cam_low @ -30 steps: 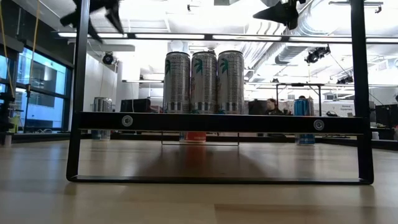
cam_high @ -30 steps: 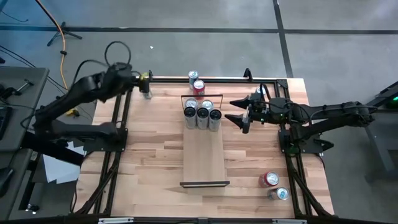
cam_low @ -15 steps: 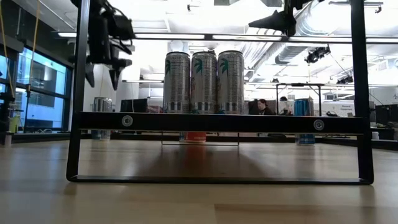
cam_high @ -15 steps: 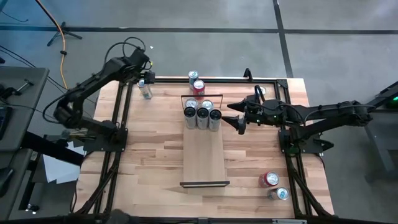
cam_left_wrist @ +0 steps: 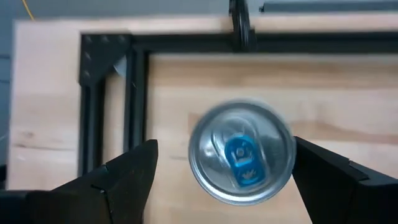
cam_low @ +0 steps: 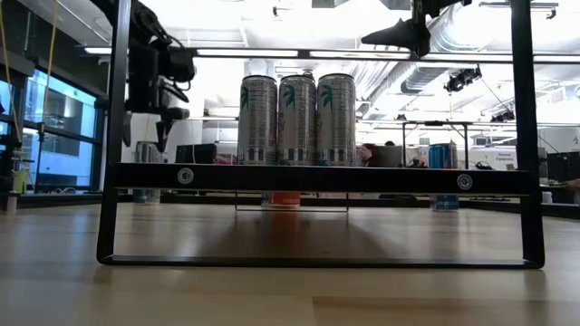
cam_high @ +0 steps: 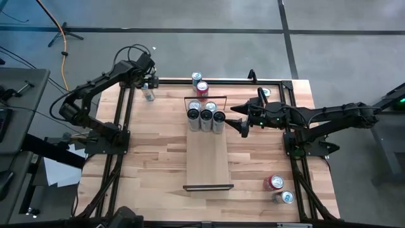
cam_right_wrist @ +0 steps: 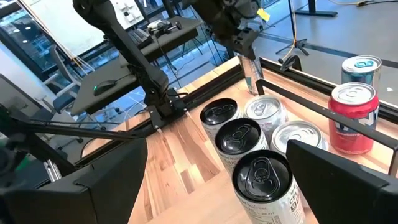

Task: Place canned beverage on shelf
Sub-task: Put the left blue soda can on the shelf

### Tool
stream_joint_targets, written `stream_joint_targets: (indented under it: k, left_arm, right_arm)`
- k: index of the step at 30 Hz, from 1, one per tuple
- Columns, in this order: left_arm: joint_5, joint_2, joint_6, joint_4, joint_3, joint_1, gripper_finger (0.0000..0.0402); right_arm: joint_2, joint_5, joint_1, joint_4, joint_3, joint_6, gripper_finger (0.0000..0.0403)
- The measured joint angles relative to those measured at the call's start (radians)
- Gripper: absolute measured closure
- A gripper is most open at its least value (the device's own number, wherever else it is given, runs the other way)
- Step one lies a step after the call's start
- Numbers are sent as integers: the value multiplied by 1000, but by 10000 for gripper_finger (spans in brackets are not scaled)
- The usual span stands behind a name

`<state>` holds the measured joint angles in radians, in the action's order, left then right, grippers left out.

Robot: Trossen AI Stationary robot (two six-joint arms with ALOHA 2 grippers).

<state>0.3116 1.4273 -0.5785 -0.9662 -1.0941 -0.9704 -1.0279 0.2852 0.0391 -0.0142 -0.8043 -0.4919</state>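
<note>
We see the left gripper (cam_high: 147, 83) poised directly above a silver can with a blue tab (cam_left_wrist: 241, 152) at the tabletop's (cam_high: 152, 158) far left corner, fingers spread either side, grasping nothing. The right gripper (cam_high: 243, 120) hangs released beside the cans (cam_high: 205, 117) clustered at the shelf's (cam_high: 207, 161) far end.

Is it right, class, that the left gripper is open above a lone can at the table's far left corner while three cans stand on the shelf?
Not quite: five cans stand on the shelf, as the high view shows. The rest holds: the left gripper is open above the lone can.
</note>
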Motion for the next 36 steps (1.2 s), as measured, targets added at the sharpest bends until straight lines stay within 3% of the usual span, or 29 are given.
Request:
stream_joint_targets:
  k: [13,22,36]
  left_arm:
    - [-38,0,-22,170,115,-8,86]
    - [18,0,-21,192,118,-7,86]
    - [-9,0,-31,227,118,-7,97]
  right_arm:
    - [0,0,0,-1,0,-5,32]
    - [0,0,0,0,0,-5,32]
    - [0,0,0,0,0,0,32]
